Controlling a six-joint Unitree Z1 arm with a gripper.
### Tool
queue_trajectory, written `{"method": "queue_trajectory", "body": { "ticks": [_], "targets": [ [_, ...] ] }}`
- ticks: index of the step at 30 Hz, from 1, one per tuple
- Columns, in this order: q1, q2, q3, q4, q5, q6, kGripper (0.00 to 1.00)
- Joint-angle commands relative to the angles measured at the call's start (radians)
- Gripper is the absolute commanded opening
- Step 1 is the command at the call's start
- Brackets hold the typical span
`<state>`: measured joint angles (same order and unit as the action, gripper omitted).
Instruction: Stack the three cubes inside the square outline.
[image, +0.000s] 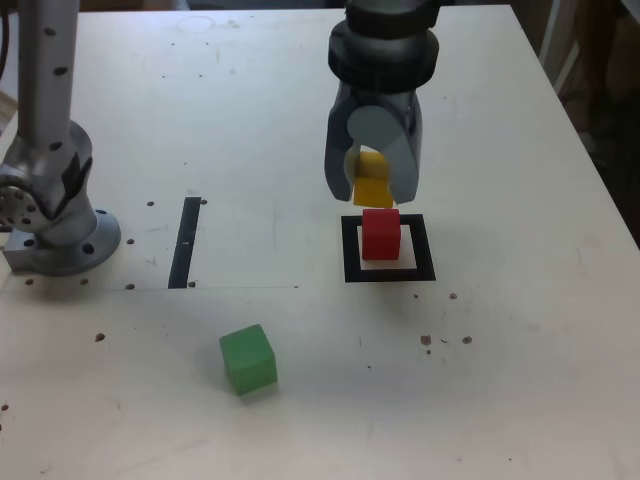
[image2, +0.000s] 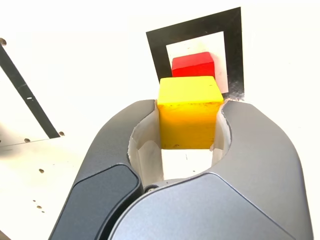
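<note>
Pincer (image2: 190, 120) clamped on yellow block (image2: 189, 112) by flat sides; looks light, stiff, maybe slick over red block (image: 380, 233).

Three cubes are in view: one red cube (image: 380, 233), one yellow cube (image: 372, 180) and one green cube (image: 248, 359). There is one square outline (image: 389, 273), one narrow black strip (image: 185, 242), one robot arm with one tool (image: 373, 190), and one worktop (image: 520, 380).

Red cube (image: 380, 233) fills the square outline (image: 349, 250); surrounding table (image: 520, 340) open.
</note>
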<state>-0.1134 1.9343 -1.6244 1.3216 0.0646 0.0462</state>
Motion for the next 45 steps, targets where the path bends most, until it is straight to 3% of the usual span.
{"method": "queue_trajectory", "body": {
  "ticks": [1, 17, 30, 40, 45],
  "targets": [
    [0.003, 0.002, 0.008, -0.014, -0.003, 0.001, 0.28],
    [0.003, 0.03, 0.062, -0.076, -0.02, -0.002, 0.28],
    [0.013, 0.031, 0.073, -0.096, 0.002, -0.002, 0.29],
    [0.017, 0.035, 0.074, -0.099, -0.017, 0.006, 0.41],
    [0.017, 0.035, 0.074, -0.099, -0.024, 0.013, 0.54]
  ]
}}
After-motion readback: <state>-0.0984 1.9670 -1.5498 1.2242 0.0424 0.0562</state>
